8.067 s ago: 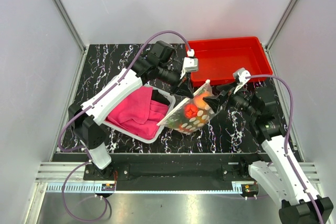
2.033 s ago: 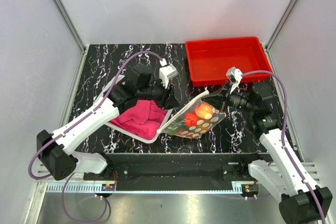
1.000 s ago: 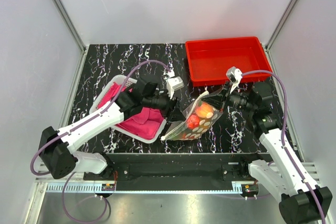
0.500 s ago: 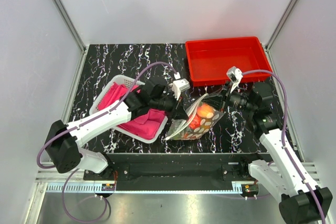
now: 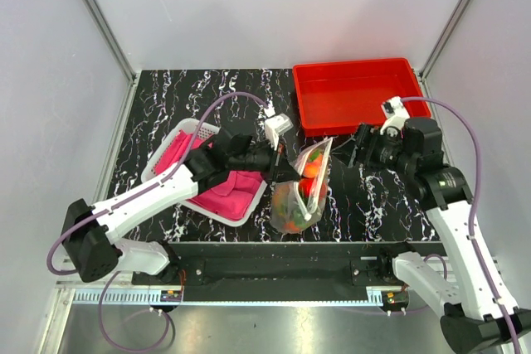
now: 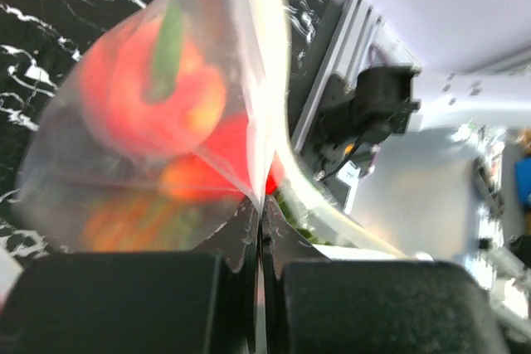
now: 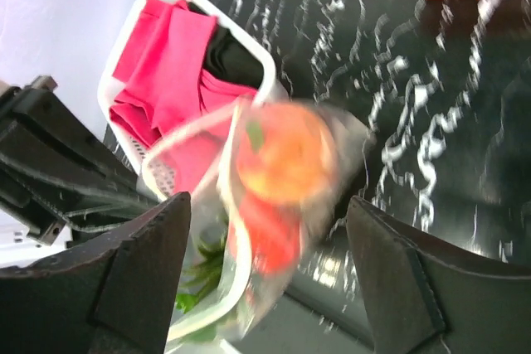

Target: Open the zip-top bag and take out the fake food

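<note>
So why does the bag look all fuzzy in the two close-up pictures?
Right wrist view: the zip-top bag and fake food are smeared, probably motion blur. Left wrist view: the bag is very close up, soft, with white glare along its fold. Top view: everything is sharp.

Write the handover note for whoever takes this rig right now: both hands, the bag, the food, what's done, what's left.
Left hand: shut on an edge of the zip-top bag, holding it up.
Right hand: open, apart from the bag.
Fake food: inside the bag; none seen outside it.
Done: bag gripped on one side. Whether the zip is parted is unclear.
Left: get the mouth open, take the food out.
</note>
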